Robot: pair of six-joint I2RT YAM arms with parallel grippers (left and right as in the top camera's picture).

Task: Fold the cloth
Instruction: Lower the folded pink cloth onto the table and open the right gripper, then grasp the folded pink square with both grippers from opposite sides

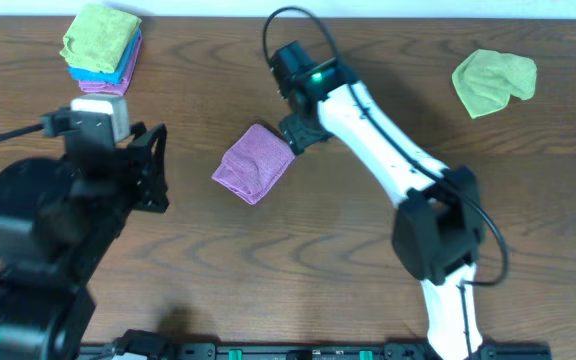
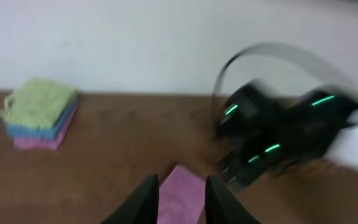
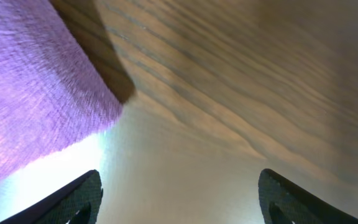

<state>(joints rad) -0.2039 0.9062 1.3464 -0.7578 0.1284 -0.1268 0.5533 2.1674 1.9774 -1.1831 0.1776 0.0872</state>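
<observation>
Overhead view of a brown wooden desk point(image 1: 268, 270), described left to right.

At the far left rear sits a neat stack of folded cloths point(image 1: 103, 45), green on top of blue and pink. Below it, the black left arm's tool point(image 1: 156, 168) hangs above the desk with its fingers apart and nothing between them. Its wrist camera shows it pointing toward the cloth in the middle.

Near the centre lies a small purple towelling cloth point(image 1: 255, 163), folded into a rough square and turned at an angle. The white right arm's tool point(image 1: 296, 132) hangs above the desk just beside the cloth's upper right corner. In its wrist camera its fingers are spread wide and hold nothing, and the purple edge lies off to one side, outside the gap.

At the far right rear lies a crumpled light green cloth point(image 1: 493, 82), not yet folded.

Risks, as a judgement:
- The open right tool is well above the desk near the purple corner, but once it is lowered a sideways move could catch the top layer and pull the fold open.
- Both tools point at the same cloth, so the arms could collide if they close in together.
- The left wrist picture is blurred, so exact clearances there cannot be told.
</observation>
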